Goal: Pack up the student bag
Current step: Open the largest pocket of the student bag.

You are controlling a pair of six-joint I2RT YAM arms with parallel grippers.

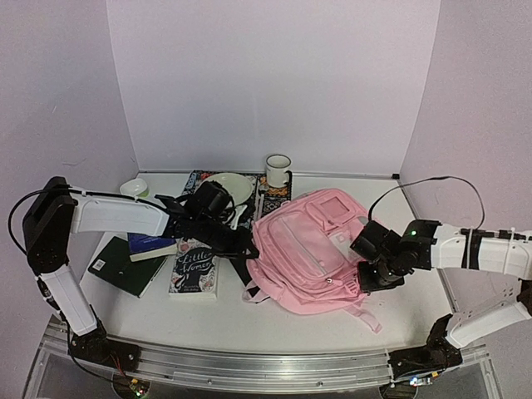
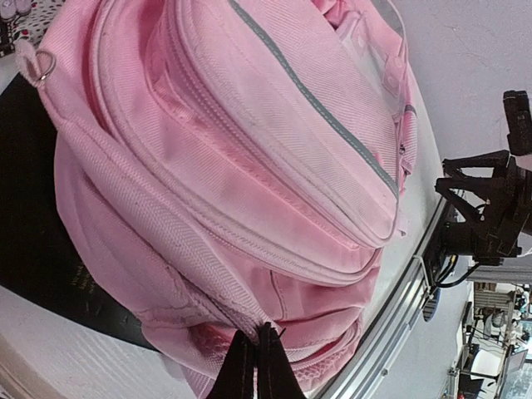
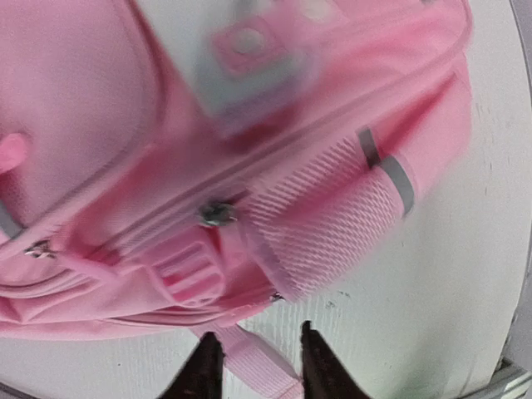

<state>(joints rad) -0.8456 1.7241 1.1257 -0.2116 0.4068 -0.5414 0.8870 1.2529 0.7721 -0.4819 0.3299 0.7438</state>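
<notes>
The large soft pink fabric backpack [image 1: 312, 249] lies flat, front pockets up, on the white table [image 1: 291, 328], right of centre. The left gripper [image 2: 255, 366] has its 2 black fingers pressed together against a seam at the backpack's left edge; whether they pinch fabric is unclear. The right gripper [image 3: 258, 332] has its fingers apart, with a pink webbing strap [image 3: 249, 357] lying between them.

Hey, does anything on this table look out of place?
Yes. The student bag lies flat with its edge over a dark book, and one strap trails loose toward the near edge. A bowl rests on the patterned placemat at the back.
</notes>
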